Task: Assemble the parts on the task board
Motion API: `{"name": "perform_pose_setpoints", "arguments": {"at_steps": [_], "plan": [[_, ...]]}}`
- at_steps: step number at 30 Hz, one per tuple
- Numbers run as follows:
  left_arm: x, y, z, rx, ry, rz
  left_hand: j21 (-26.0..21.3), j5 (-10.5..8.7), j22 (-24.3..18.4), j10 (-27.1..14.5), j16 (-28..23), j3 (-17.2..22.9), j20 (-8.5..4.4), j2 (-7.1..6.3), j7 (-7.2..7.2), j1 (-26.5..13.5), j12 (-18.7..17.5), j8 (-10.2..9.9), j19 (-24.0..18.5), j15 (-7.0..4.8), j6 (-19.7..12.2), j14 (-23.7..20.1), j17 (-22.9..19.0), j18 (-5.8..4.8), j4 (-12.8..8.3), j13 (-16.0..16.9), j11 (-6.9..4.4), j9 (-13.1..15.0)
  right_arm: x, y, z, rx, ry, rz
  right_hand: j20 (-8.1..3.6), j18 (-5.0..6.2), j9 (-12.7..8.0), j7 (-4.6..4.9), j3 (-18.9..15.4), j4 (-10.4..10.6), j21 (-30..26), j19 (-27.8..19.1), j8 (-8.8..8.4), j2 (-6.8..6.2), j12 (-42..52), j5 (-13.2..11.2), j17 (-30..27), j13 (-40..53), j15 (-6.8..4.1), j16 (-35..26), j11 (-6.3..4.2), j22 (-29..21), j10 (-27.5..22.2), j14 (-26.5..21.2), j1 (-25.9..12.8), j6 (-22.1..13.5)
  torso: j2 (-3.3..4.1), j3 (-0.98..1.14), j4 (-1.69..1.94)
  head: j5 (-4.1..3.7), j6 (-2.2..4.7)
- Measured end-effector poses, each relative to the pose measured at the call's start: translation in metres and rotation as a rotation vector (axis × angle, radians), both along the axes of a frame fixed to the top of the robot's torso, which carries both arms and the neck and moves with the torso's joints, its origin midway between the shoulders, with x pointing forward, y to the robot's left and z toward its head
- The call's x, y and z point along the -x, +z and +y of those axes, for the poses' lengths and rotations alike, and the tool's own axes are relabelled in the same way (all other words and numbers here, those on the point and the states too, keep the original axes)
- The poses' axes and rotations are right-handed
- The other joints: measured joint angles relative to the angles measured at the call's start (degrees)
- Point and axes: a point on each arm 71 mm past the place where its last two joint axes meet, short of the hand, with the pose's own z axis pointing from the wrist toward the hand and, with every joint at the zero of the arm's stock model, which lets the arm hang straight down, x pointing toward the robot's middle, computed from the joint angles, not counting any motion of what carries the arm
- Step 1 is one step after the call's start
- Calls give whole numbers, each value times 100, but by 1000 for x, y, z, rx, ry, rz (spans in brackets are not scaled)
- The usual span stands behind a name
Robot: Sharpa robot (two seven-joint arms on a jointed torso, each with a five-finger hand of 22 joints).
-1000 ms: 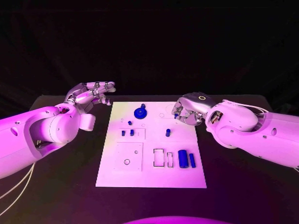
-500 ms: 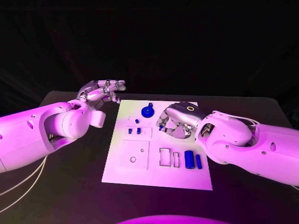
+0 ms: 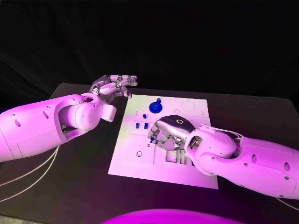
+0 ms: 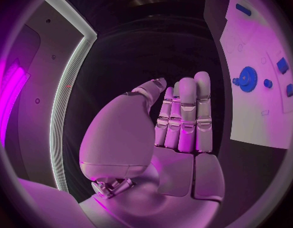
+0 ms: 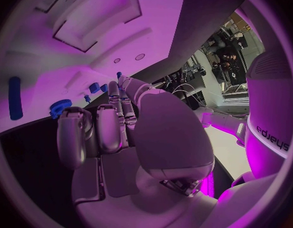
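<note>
Head view showed your right hand point(image 3: 168, 136), grip unclear, low over the task board point(image 3: 190, 172) at centre frame; you needed a slow descent.

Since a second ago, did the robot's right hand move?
Yes. The right hand moved from the task board's far right edge inward, over its middle. The camera shifted too, but against the board the hand now sits nearer the blue gear.
</note>
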Motion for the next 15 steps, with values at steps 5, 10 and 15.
{"name": "perform_pose_setpoints", "arguments": {"at_steps": [5, 10, 15], "plan": [[0, 0, -1, 1, -4, 2, 0, 0, 0, 0, 0, 0, 0, 0, 0, 0, 0, 0, 0, 0, 0, 0, 0, 0, 0, 0, 0, 0, 0, -9, 6, 0, 0, 18, 0, 0, 10, 0, 0, 0, 0, 0, -9, 0, -1, 3, 7, -1, 0, 23, 5, 0, 5, 0, 0, 0, 2, -1, -2, 55, -29], [0, 0, -2, 2, -6, 3, 0, 0, -9, -41, 0, -4, 0, 0, 1, 0, 0, 0, 0, 0, -41, 0, -5, 0, 4, 0, 0, -5, 2, -18, 11, 2, 3, 34, 0, 0, 10, 0, 0, 0, 0, 0, -13, 0, -3, 23, 7, 1, 0, 23, 6, -1, 5, 0, 0, -1, 2, -2, -1, 119, -71], [1, 0, -2, 2, -8, 5, 0, 0, -9, -42, 0, -15, 0, 0, 1, 0, 0, 0, 0, 0, -41, 0, -5, 0, 15, 0, 0, -5, 2, -23, 13, 4, 1, 41, 0, 0, 10, -1, 0, 0, 24, 0, -19, 0, -15, 24, 6, 2, 0, 23, 7, -1, 5, 0, 0, -2, 3, -2, 3, 146, -99]]}}
